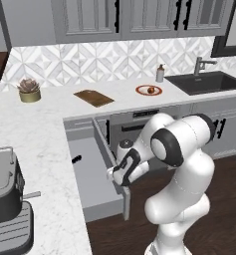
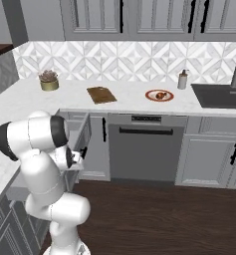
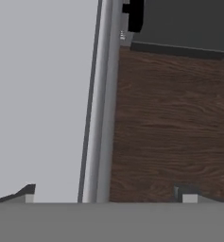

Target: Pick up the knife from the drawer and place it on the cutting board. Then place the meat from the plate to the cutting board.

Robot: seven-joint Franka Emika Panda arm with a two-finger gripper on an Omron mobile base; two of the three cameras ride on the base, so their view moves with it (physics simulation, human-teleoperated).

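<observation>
Dark-tipped two-finger gripper [image 3: 106, 194] up front: jaws spread as wide as they go, holding nothing, hanging over the front panel of the wide shallow grey box drawer [image 1: 92, 172], one tip over the grey drawer floor, the other over the brown wood flooring [image 3: 170, 123] outside it. Drawer standing partly open beneath the white marbled counter [image 1: 35, 134]. Short black handle of the long kitchen knife [image 1: 76, 159] lying on the drawer floor, toward the wall opposite the gripper; silvery blade out of sight. Well beyond the drawer, up on the counter: flat dark brown wooden cutting board [image 1: 93, 97], bare, and further along, round white plate [image 1: 139, 90] with red-orange rim, carrying the small reddish-brown lump of meat [image 1: 151, 90].

By the look of it, first step in hand: pulling the drawer further open, knife not yet gripped. Next move likely: keep pulling the drawer outward until the whole knife is uncovered. Worth minding: front panel between the fingers.
</observation>
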